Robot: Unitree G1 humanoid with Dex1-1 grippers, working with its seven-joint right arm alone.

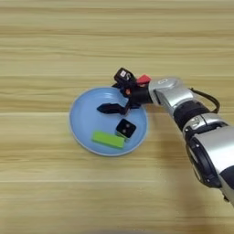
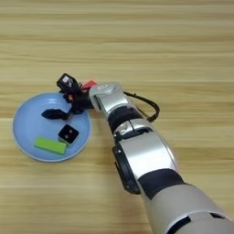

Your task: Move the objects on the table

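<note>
Wood grain runs across the table [image 1: 45, 45] beneath us, and on it sits a pale blue plate [image 1: 77, 114] that holds both pieces we care about. Our right gripper [image 1: 112, 109] hangs over the plate's middle, reaching in from three o'clock, with one black finger stretched toward nine o'clock; the fingers are parted, and nothing shows as held. From that fingertip the black tile [image 1: 125, 128] with white dots lies just beside and toward five o'clock, tilted like a diamond. The lime-green bar [image 1: 108, 139] lies at six o'clock from the fingertip, near the plate's near rim, its long axis running roughly from nine to three with the three o'clock end dipping slightly nearer us; the tile's lower corner touches or nearly touches the bar's right end. We judge the tile the closer target, needing only a short pull back and down. At the wrist, a small black module carries a white label, unreadable, beside a red part.
</note>
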